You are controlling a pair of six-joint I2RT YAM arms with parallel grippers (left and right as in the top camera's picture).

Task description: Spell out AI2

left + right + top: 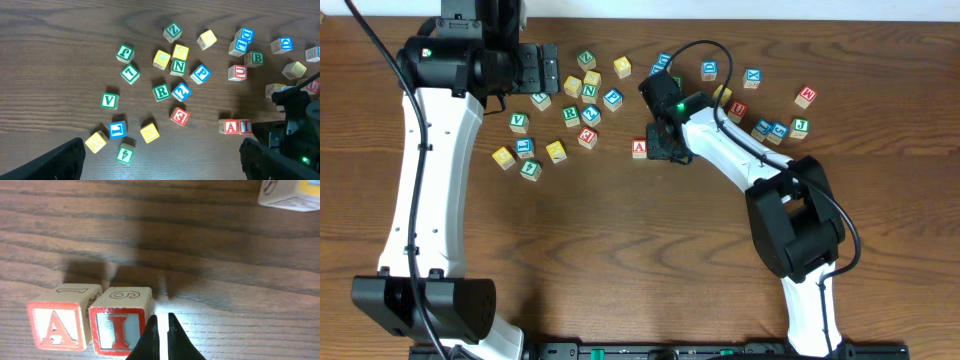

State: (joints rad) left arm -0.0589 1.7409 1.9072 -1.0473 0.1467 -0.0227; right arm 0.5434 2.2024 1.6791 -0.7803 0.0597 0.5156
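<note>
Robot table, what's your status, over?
Left claw open. Right claw shut beside light-wood cube with red I, red-A wood cube alongside. Blue-2 wood cube uncovered among loose cubes.

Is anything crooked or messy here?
Nothing looks broken or spilled. The A cube and I cube sit neatly side by side. The other letter cubes lie scattered nearby, many twisted at odd angles, and the blue 2 cube sits crooked among them.
</note>
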